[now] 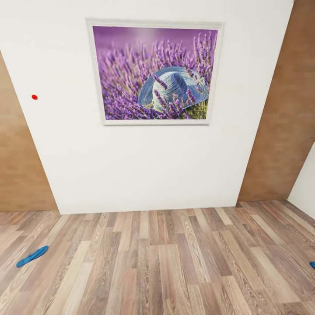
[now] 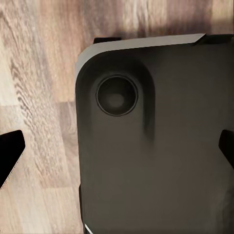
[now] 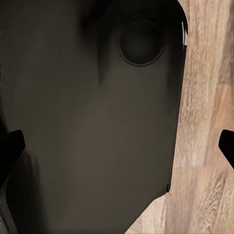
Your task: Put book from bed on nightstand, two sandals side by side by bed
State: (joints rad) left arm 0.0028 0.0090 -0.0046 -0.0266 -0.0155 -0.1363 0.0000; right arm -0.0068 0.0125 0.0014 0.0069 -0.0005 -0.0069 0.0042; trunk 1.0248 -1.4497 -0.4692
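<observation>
One bright blue sandal [image 1: 32, 256] lies flat on the wood-plank floor at the left of the head view. A small blue sliver of the other sandal [image 1: 312, 264] shows at the right edge, cut off by the frame. The two lie far apart. The book, the bed and the nightstand are out of view. My left gripper [image 2: 117, 151] is open, its dark fingertips [image 2: 9, 155] wide apart over my dark base body and the floor. My right gripper [image 3: 117, 146] is open too, with nothing between its fingertips [image 3: 10, 146].
A white wall [image 1: 144, 166] with a framed lavender-and-hat picture [image 1: 154, 72] stands straight ahead. Brown wood panelling [image 1: 280, 131] flanks it on both sides. A small red dot [image 1: 34, 97] marks the wall. Wood-plank floor [image 1: 166, 267] stretches between me and the wall.
</observation>
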